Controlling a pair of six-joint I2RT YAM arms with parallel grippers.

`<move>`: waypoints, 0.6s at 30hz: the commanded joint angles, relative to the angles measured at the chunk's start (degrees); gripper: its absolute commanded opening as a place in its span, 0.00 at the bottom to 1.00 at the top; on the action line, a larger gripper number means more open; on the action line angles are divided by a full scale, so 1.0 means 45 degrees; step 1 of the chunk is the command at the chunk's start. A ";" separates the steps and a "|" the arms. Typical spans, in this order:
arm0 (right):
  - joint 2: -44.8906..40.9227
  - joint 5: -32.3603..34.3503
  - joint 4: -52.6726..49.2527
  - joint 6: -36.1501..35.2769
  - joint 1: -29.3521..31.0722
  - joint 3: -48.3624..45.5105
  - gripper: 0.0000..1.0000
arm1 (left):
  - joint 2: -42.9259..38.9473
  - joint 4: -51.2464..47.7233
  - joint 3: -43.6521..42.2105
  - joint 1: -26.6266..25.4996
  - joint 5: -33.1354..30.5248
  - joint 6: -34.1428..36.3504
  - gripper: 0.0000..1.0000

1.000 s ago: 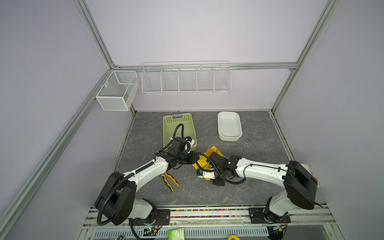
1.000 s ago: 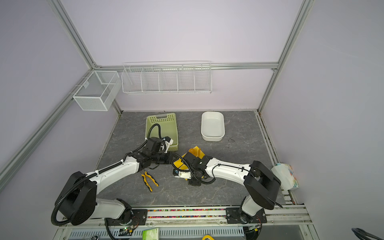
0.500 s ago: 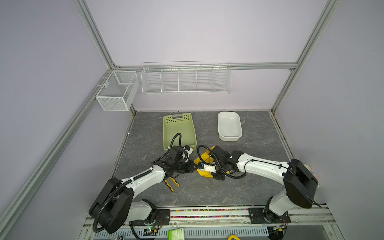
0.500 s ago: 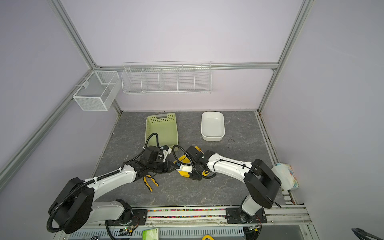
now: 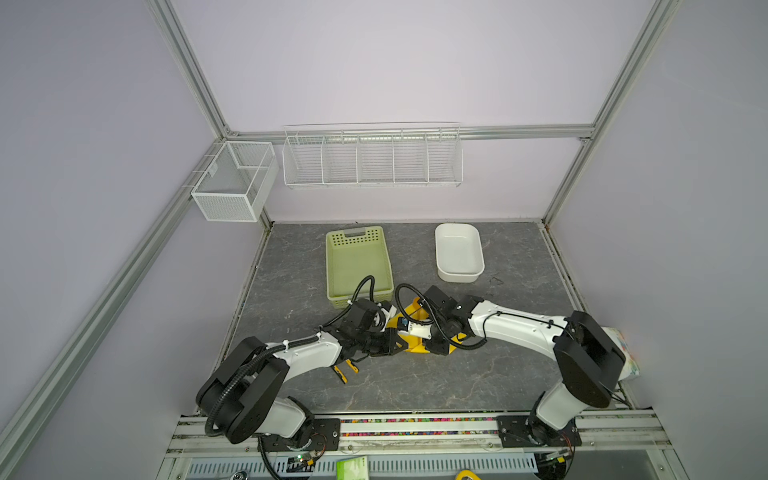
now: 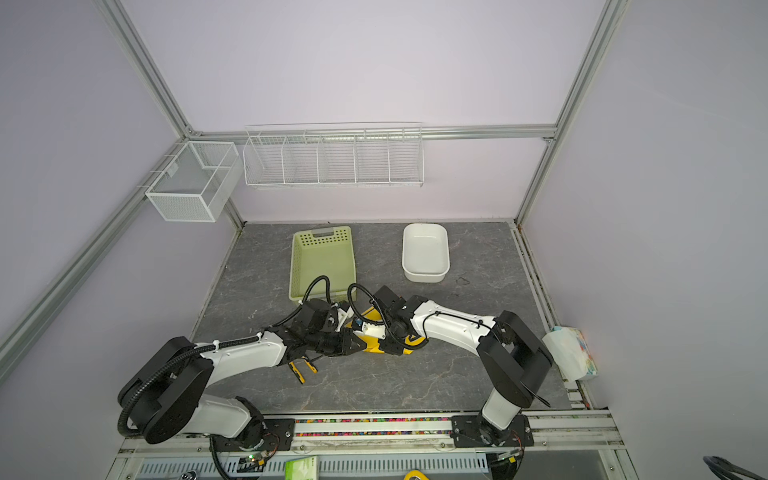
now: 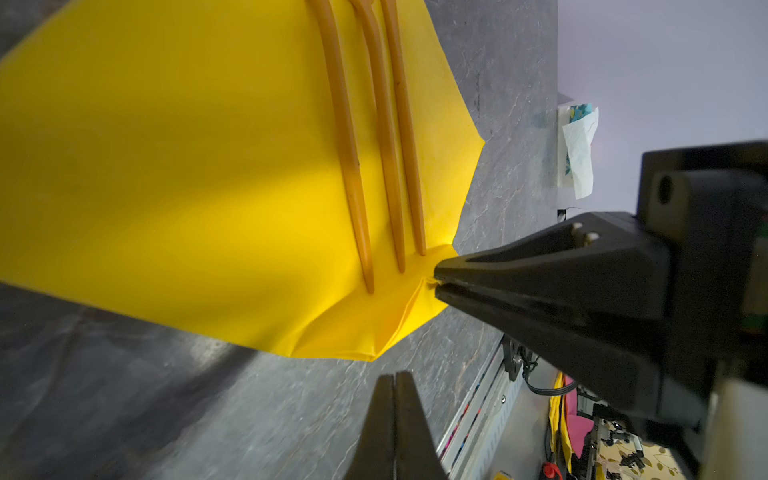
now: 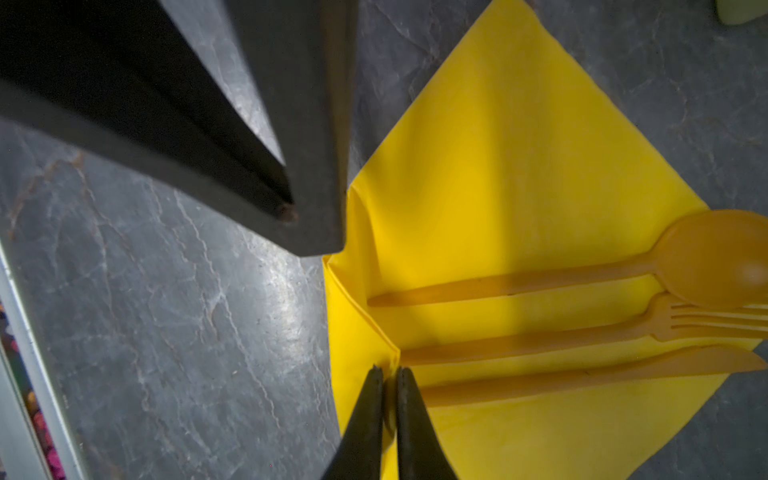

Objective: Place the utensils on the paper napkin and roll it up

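Frontward the left gripper (image 7: 392,376) has been drawn, clenched empty; paper napkin (image 8: 498,166) edge is pinched by right gripper (image 8: 388,374). Even rolling over utensils (image 8: 540,286) is advised.

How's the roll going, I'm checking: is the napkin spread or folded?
Mostly spread: the napkin lies open under the utensils; only the corner pinched by the right gripper creases.

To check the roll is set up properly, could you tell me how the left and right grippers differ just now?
The right gripper pinches a raised fold of the napkin by the handles of the utensils; the left gripper is shut on nothing. The right gripper's tips are over the napkin; the left gripper's sit just off its edge, above bare table. Both are shut, low and close together.
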 commanded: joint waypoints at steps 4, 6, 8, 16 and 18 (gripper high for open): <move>0.0285 -0.0326 0.0220 -0.0035 -0.0176 0.0371 0.12 | 0.0444 0.1484 -0.0277 -0.0260 0.0403 -0.0766 0.00; 0.0285 -0.0344 0.0318 0.0034 -0.0218 0.0371 0.12 | 0.0558 0.1680 -0.0344 -0.0260 0.0438 -0.0883 0.00; 0.0275 -0.0379 0.0426 0.0092 -0.0270 0.0352 0.12 | 0.0695 0.1987 -0.0427 -0.0262 0.0551 -0.1053 0.00; 0.0227 -0.0613 0.0709 0.0268 -0.0389 0.0239 0.12 | 0.0729 0.2519 -0.0943 -0.0260 0.0192 -0.1658 0.00; 0.0178 -0.0680 0.0867 0.0343 -0.0398 0.0159 0.12 | 0.0725 0.2475 -0.0937 -0.0260 0.0209 -0.1633 0.00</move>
